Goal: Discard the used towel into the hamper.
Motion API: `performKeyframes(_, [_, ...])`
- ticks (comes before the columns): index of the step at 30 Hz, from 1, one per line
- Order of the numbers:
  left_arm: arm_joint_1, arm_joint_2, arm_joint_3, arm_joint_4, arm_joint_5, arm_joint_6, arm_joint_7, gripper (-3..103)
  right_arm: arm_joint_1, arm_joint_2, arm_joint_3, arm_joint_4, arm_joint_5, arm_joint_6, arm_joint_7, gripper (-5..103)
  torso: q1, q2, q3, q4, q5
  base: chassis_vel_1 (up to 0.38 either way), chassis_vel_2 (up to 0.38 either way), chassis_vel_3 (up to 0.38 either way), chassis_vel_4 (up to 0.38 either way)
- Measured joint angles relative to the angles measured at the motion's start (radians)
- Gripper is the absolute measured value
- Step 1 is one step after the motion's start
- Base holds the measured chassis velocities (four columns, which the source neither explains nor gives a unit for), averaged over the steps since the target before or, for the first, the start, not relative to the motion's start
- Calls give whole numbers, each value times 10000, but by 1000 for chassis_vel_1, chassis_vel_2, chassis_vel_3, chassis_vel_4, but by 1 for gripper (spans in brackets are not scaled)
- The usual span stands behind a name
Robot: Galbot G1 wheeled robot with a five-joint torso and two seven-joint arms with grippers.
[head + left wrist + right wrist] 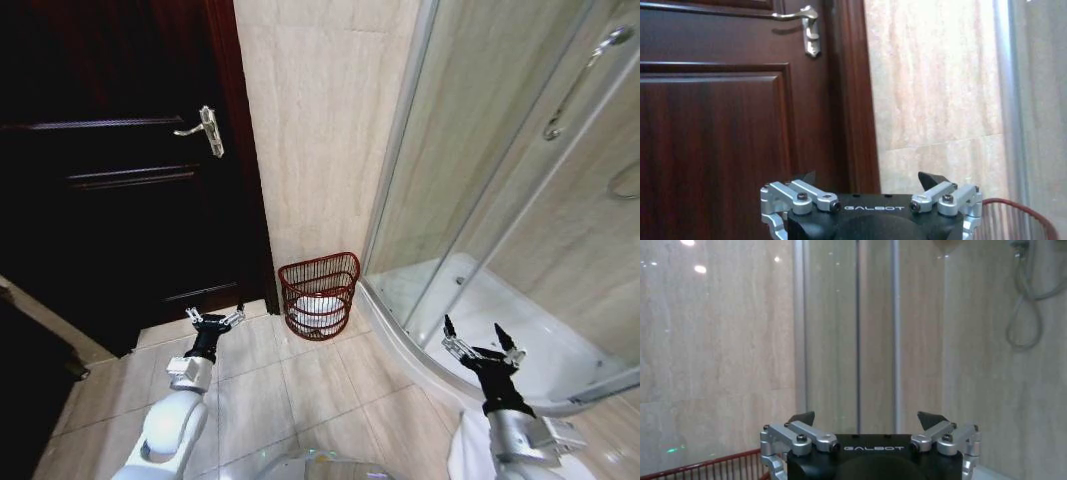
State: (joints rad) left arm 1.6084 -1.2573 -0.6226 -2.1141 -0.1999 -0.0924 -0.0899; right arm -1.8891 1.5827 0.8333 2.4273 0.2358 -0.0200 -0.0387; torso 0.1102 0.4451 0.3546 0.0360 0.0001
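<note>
Head view: left gripper [214, 320] and right gripper [483, 340] spread wide, empty.

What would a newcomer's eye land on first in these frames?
Probably the small reddish-brown openwork hamper on the tiled floor against the beige wall, with a white towel already lying inside. It sits between the dark wooden door and the curved glass shower enclosure. The left gripper and right gripper hang open and empty in front of it.
</note>
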Motion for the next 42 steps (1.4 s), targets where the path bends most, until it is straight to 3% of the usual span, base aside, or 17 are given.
performKeyframes(9, [-121, 25, 88, 91, 7, -35, 30, 100, 7, 81, -11, -1, -33, 16, 1, 100, 0, 0, 0, 1, 0, 5, -161, -111, 33])
performKeyframes(18, [-286, 14, 193, 358, -23, -491, -65, 100, 0, 93, 13, -40, -85, -25, 40, 100, 0, 0, 0, 0, 0, 16, -158, -119, 54])
performKeyframes(31, [-232, 62, 143, 467, -40, -593, -57, 100, 46, 209, 19, -264, -239, -92, 92, 100, 1, 0, 0, 0, 0, 39, -160, -42, 166])
performKeyframes(42, [-165, 91, 149, 571, -45, -769, -42, 100, 38, 251, 15, -275, -323, 32, 132, 100, 1, 0, 0, 3, -3, -124, -293, 128, 297])
